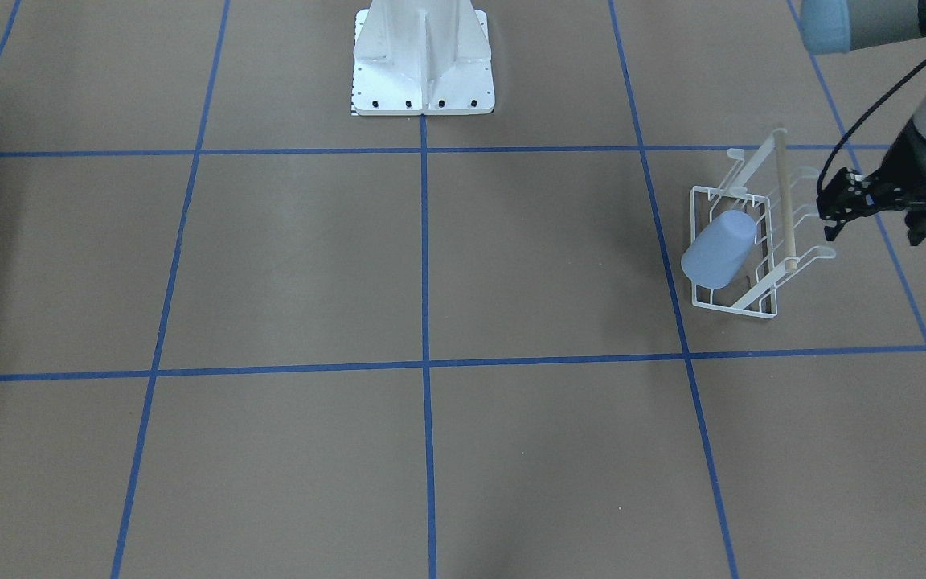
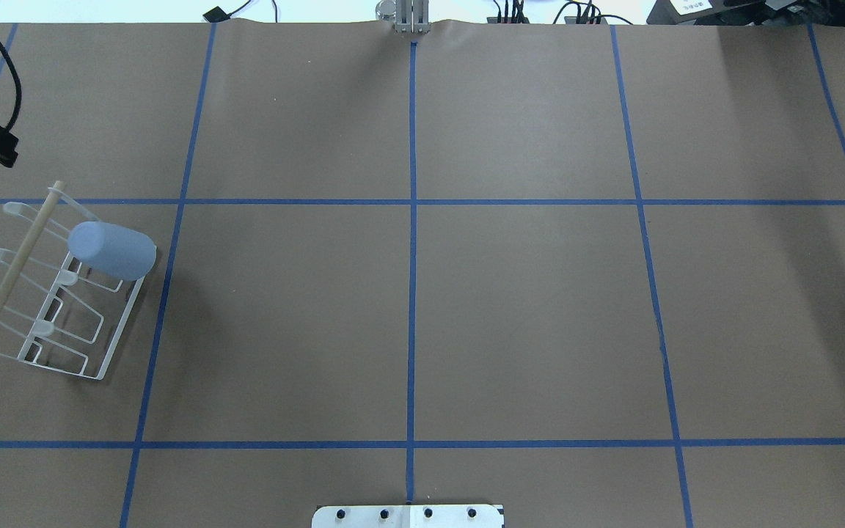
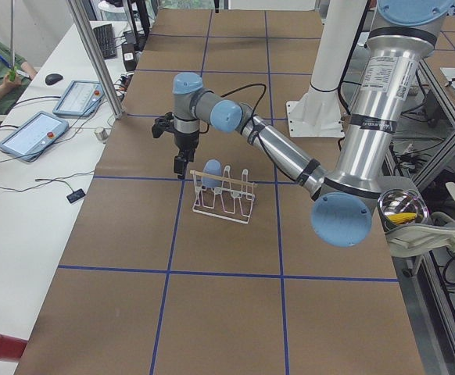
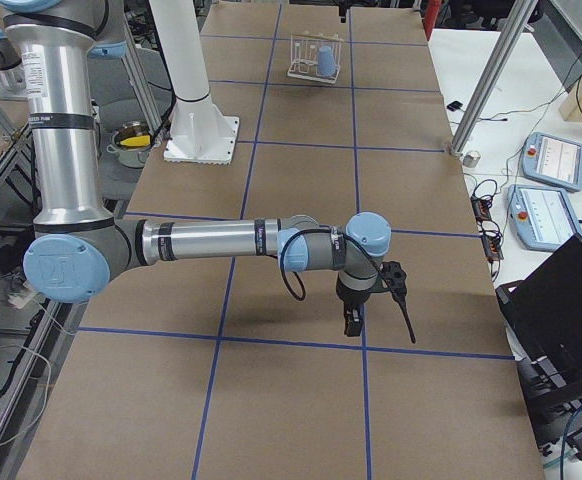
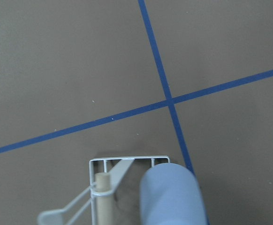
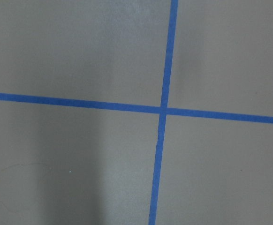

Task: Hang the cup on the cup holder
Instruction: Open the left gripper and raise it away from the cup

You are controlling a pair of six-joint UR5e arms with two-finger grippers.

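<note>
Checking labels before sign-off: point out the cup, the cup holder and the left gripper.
cup (image 2: 112,250), overhead exterior, its side wall.
cup holder (image 2: 17,264), overhead exterior, its wooden rod.
left gripper (image 1: 826,215), exterior front-facing, midway between its fingers.

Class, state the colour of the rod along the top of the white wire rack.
The rod is pale tan wood, clearest in the overhead exterior view.

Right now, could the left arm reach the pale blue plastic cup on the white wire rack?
Probably yes: the left end effector hovers beside the white wire rack, the pale blue plastic cup uncovered from above; only the wooden rod stands between.
</note>
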